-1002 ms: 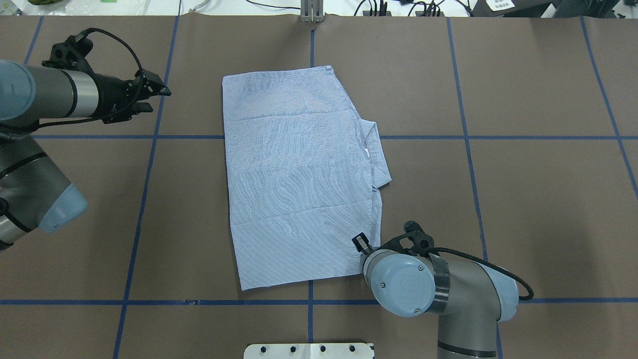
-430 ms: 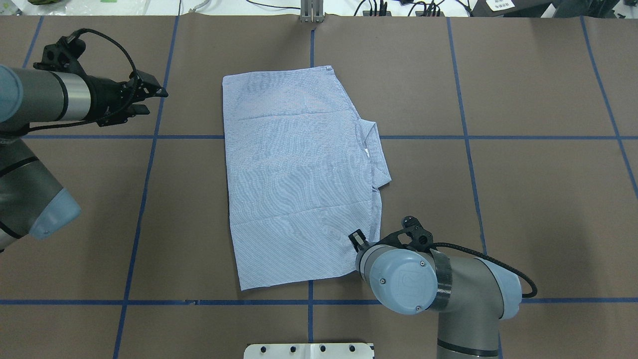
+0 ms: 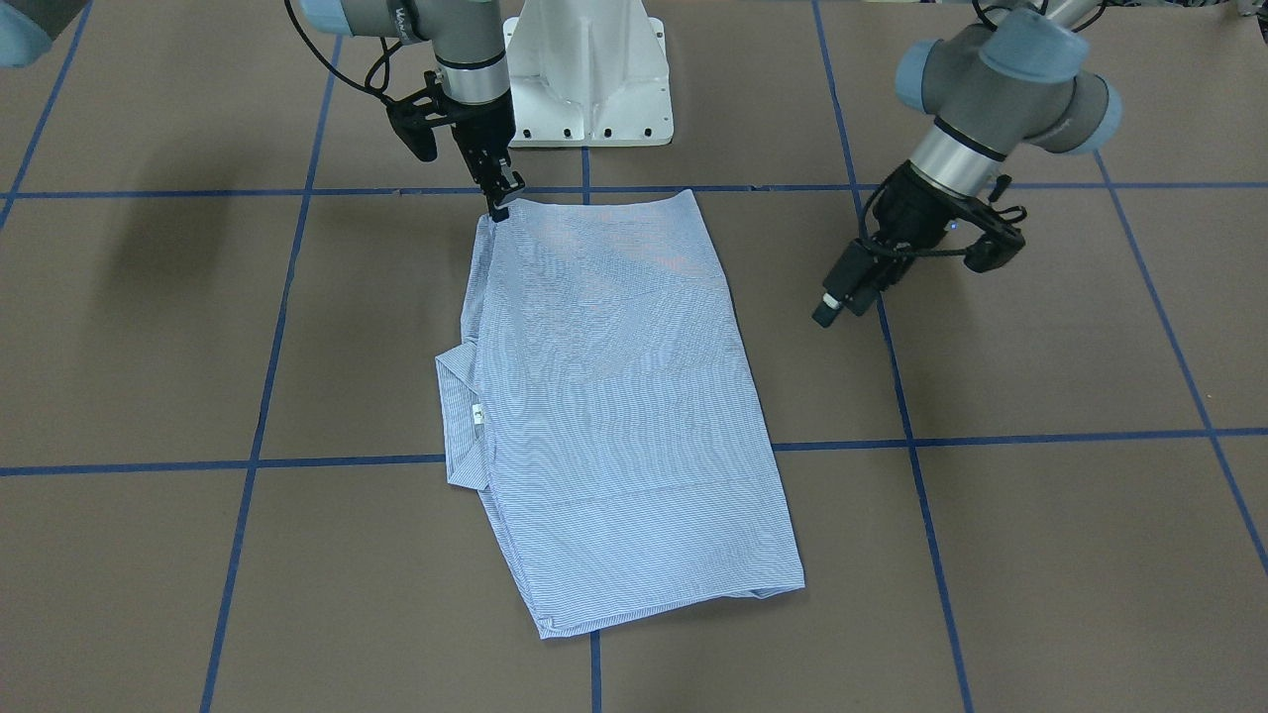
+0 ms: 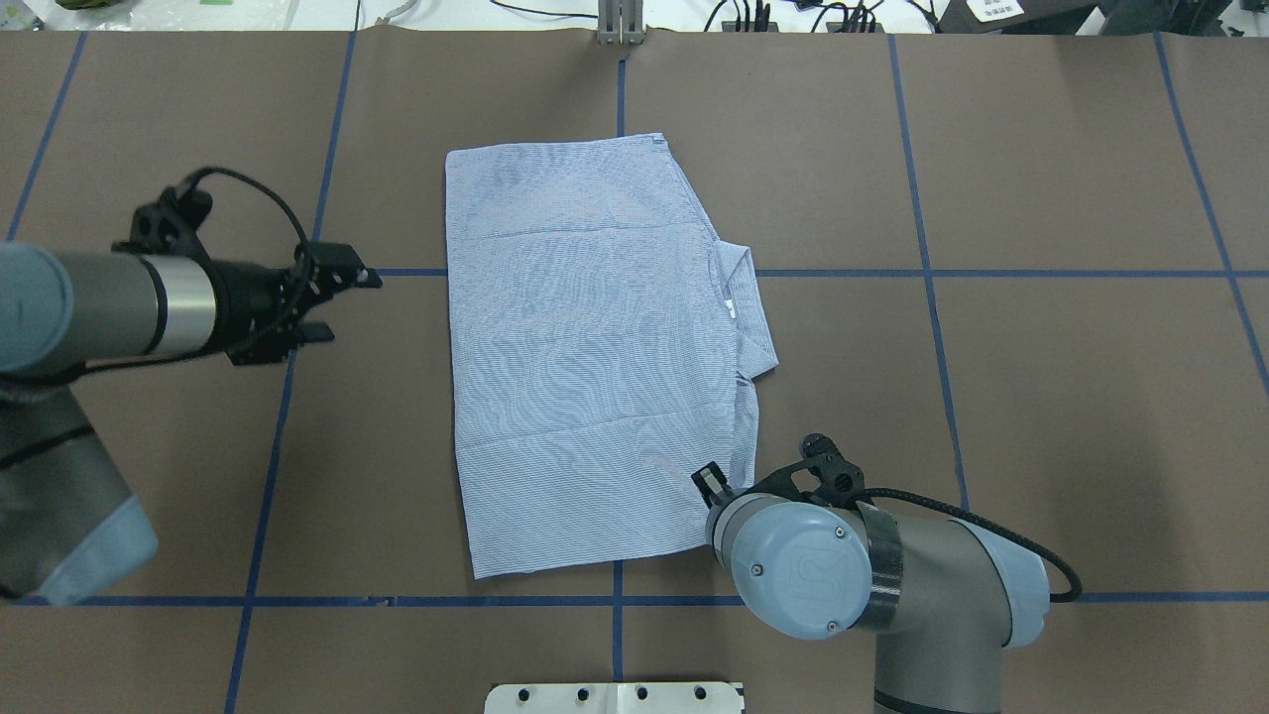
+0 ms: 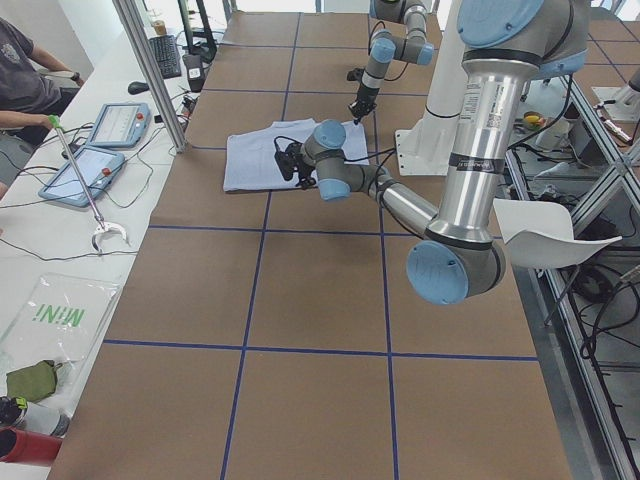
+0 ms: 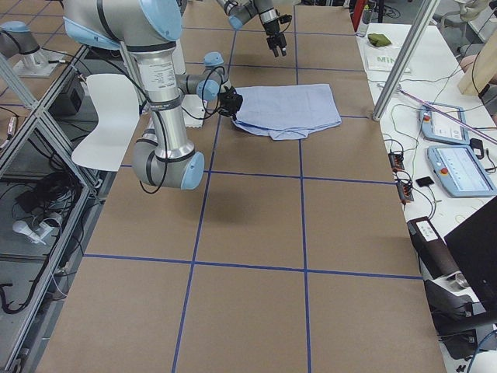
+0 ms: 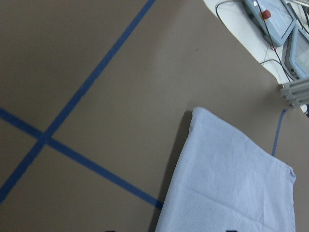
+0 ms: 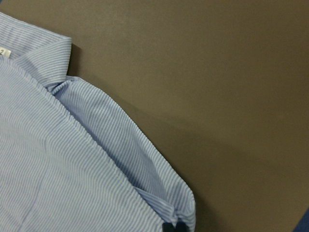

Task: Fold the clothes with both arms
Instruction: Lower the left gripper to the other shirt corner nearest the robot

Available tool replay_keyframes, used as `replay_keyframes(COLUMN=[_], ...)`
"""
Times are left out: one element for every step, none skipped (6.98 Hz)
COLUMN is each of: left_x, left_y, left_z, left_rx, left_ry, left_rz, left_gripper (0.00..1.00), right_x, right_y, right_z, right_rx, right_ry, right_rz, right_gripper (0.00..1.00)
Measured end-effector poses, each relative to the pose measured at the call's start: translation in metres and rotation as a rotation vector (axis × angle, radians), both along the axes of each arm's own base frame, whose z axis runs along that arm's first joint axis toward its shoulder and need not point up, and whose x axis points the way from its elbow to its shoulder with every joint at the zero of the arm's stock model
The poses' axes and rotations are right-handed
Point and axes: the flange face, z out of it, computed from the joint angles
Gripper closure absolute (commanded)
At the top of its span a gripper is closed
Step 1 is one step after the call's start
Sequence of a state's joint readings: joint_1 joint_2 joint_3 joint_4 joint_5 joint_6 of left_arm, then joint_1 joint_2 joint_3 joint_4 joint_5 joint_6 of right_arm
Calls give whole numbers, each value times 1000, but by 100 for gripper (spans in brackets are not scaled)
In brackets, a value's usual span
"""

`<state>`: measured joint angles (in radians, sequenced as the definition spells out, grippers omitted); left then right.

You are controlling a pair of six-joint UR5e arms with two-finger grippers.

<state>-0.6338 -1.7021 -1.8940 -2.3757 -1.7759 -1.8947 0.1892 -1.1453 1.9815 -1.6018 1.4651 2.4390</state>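
The light-blue striped shirt (image 4: 595,347) lies folded in a rectangle mid-table, collar and white neck label towards my right side. It also shows in the front view (image 3: 614,396). My right gripper (image 4: 708,484) is at the shirt's near right corner, shut on the edge of the cloth. The front view (image 3: 500,206) and the right wrist view (image 8: 174,227) show the pinch at the folded corner. My left gripper (image 4: 352,307) is open and empty, low over the table a little left of the shirt's left edge. The front view shows the left gripper (image 3: 837,305) too. The left wrist view shows the shirt's far left corner (image 7: 227,183).
The table is brown with blue tape lines (image 4: 288,397). The white pedestal base (image 3: 589,69) stands at the robot's side of the table. A metal post (image 4: 620,25) and cables are at the far edge. An operator's bench with tablets (image 5: 100,140) runs beyond it.
My left arm has swung nearer to the robot and closer to the shirt's left edge. My right gripper rose slightly at the shirt's corner, and the shirt's near edge moved a little with it.
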Motion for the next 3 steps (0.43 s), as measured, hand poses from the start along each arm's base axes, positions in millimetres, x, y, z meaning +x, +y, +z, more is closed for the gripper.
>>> replay_keyframes(left_x=[24, 48, 71], left_y=[50, 87, 117], left_z=[-1, -1, 1], left_rx=[-57, -113, -163], left_ry=[27, 46, 59], left_rz=[10, 10, 6], left_gripper=[3, 5, 7], right_x=[1, 1, 1], right_y=[3, 4, 5], right_z=[-2, -3, -3], right_rx=[1, 1, 1], right_ry=[-4, -5, -5], right_rz=[-4, -7, -8], right_gripper=[100, 100, 100])
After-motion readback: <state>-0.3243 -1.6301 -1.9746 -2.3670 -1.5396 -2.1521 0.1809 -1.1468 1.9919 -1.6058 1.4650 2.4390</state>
